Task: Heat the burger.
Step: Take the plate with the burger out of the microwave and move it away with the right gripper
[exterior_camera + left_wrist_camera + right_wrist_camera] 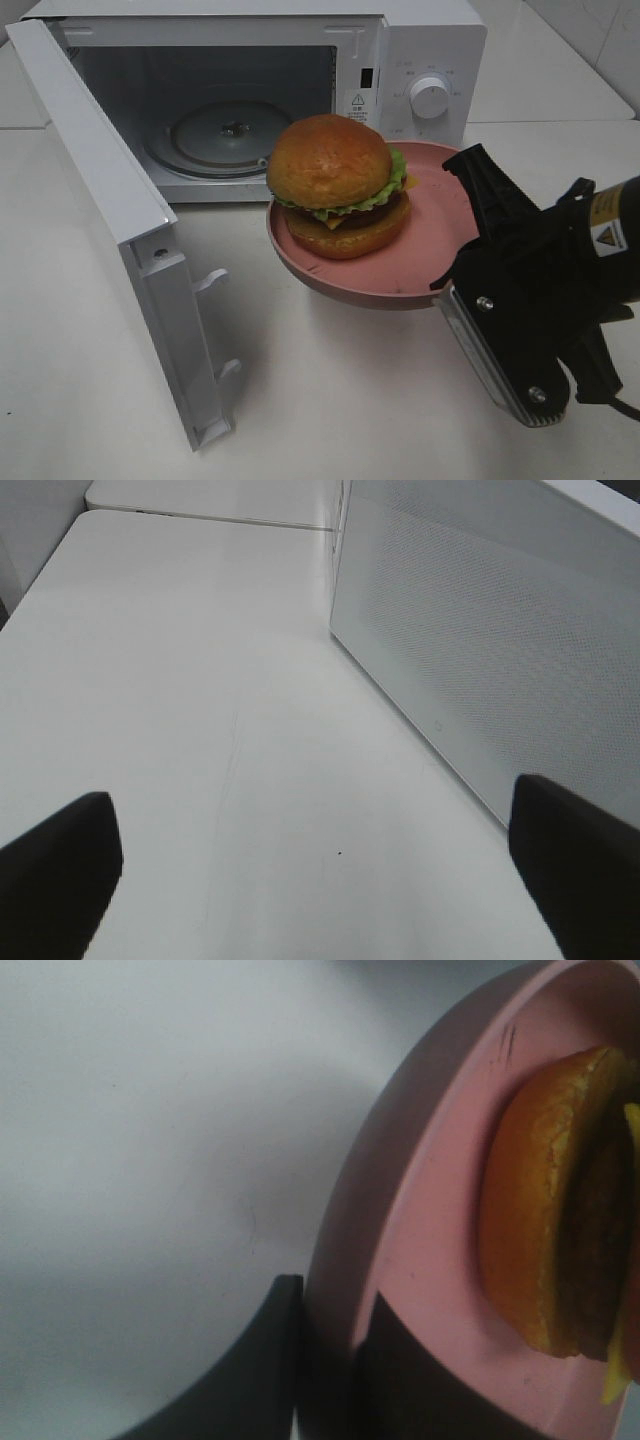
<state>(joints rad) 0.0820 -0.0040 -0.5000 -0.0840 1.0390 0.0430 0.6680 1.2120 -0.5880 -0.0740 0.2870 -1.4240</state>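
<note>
The burger [335, 185], with a golden-brown bun, green lettuce and a dark patty, sits on a pink round plate [440, 215]. My right gripper [468, 240] is shut on the plate's right rim and holds it above the table, in front of the open microwave [430, 50]. The right wrist view shows the gripper [330, 1370] pinching the plate [430, 1210] rim, with the burger [545, 1210] beyond. My left gripper [320, 880] is open and empty over the white table [180, 680]; it is out of the exterior view.
The microwave door [100, 200] swings out to the left, and the glass turntable [225, 130] inside is bare. A white perforated microwave panel [480, 630] stands close beside the left gripper. The control knob [430, 97] is on the microwave's right.
</note>
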